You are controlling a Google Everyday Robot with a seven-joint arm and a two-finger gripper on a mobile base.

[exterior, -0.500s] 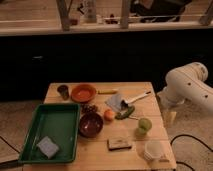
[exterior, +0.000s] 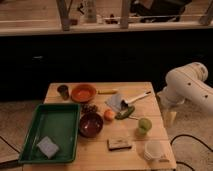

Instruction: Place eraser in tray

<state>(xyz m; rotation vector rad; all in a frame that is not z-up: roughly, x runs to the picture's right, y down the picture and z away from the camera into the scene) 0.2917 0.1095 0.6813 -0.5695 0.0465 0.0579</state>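
The eraser, a small flat block with a light top, lies near the table's front edge, right of the green tray. The tray sits at the table's front left and holds a grey-blue sponge. My white arm stands off the table's right side. My gripper seems to hang by the table's right edge, well away from the eraser and the tray. It holds nothing that I can see.
Between the tray and the eraser stands a dark red bowl. An orange bowl and a dark cup stand at the back. A grey cloth with a utensil, an orange fruit, a green apple and a white cup are on the right.
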